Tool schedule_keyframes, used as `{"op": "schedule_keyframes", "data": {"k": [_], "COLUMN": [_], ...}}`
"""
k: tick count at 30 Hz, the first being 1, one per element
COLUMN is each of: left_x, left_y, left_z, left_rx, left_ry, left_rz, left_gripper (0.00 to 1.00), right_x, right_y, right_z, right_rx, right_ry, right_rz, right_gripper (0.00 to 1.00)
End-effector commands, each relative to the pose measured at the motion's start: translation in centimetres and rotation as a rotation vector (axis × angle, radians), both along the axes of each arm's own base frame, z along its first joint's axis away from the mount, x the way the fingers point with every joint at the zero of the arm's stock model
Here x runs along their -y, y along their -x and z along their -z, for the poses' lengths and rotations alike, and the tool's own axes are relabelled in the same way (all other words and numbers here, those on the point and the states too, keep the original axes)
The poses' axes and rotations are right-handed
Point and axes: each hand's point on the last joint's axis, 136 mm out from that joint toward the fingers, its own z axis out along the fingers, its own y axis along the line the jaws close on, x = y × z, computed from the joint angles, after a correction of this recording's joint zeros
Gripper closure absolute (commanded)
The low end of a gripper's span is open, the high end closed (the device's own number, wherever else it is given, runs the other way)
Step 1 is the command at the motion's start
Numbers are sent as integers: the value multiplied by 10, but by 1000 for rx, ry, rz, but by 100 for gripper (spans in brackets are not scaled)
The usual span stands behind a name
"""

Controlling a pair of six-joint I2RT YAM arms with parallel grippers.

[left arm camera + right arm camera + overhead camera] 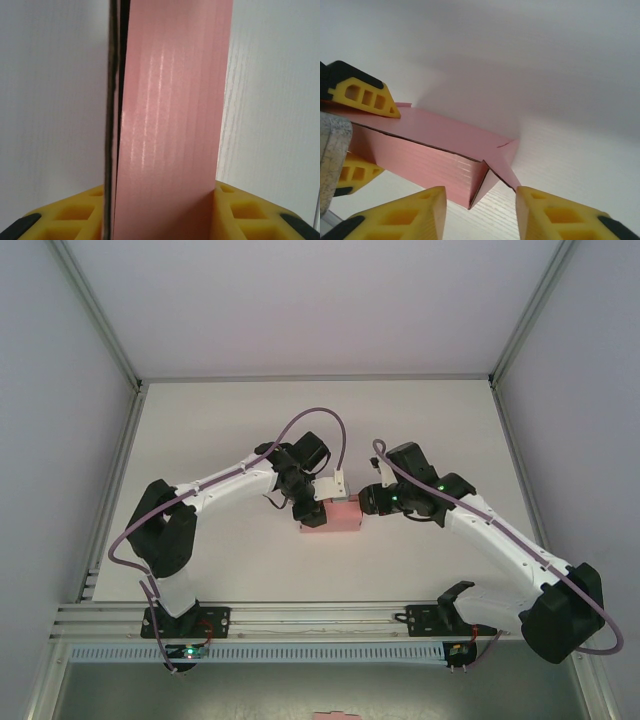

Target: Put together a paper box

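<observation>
While left hand (161,195) clamps paper box (420,150) | right hand (480,210) apart at its end

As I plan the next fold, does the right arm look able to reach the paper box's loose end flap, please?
Probably yes: the right gripper is open at the paper box's end flap, nothing between.

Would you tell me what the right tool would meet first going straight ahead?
Probably the paper box, at its open end flap just ahead of the right tool; depth is uncertain.
</observation>
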Motion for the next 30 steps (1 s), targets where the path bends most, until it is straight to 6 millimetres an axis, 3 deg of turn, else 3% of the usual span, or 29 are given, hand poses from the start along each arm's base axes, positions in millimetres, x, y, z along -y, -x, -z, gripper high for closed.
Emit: {"op": "schedule_keyframes", "data": {"k": [1,6,11,14,17,22,25,27,30], "left_x": [-14,-14,-14,-13,-14,-14,-13,-13,-13], "left_y": [11,12,11,10,9,9,8,9,9], "left_z": [7,9,8,9,9,10,9,9,8], "left_rx": [-24,-28,-21,-22,-19,-16,-18,-19,-21], "left_ry": [-76,-77,-76,-79,-83,-87,-86,-86,-78], "left_rz": [11,20,25,26,24,28,29,27,32], "left_gripper": [68,68,68,68,68,68,68,68,69], "right_x": [15,17,8,8,7,4,6,9,4], "right_y": [-4,-7,-2,-2,-1,0,-1,-3,-1], "right_z": [12,22,26,27,28,29,28,27,26], "right_rx": [23,-5,-20,-22,-30,-32,-21,-13,-21], "right_ry": [89,58,16,17,8,3,11,18,-6], "right_rz": [-29,-58,-96,-92,-103,-118,-107,-95,-114], "right_gripper": [57,66,68,79,71,70,75,83,84]}}
